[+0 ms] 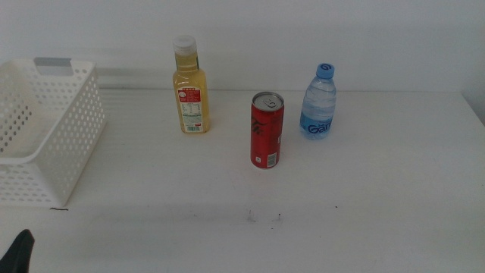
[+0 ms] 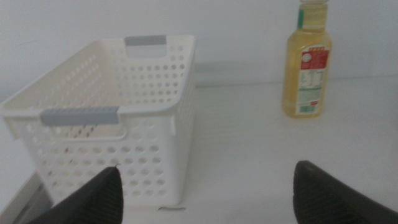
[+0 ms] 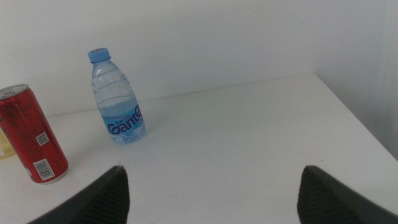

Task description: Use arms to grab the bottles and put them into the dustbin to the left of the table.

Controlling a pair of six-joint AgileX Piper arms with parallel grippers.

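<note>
Water bottle (image 3: 117, 98): blue lettering on the label reads "Gante", last letters uncertain. Red can (image 3: 31, 135): white barcode panel, digits illegible. Yellow-liquid bottle (image 2: 307, 62): red-and-white label with printed text and barcode, too small to read.

My middle camera looks forward and down over the desk (image 1: 341, 212), taking in the basket (image 1: 45, 136), yellow bottle (image 1: 190, 87), can (image 1: 266, 130) and water bottle (image 1: 319, 102). My left wrist camera sits low and near, facing the basket (image 2: 112, 118) and yellow bottle (image 2: 307, 62). My right wrist camera, also low, faces the can (image 3: 31, 140) and water bottle (image 3: 117, 99).
</note>
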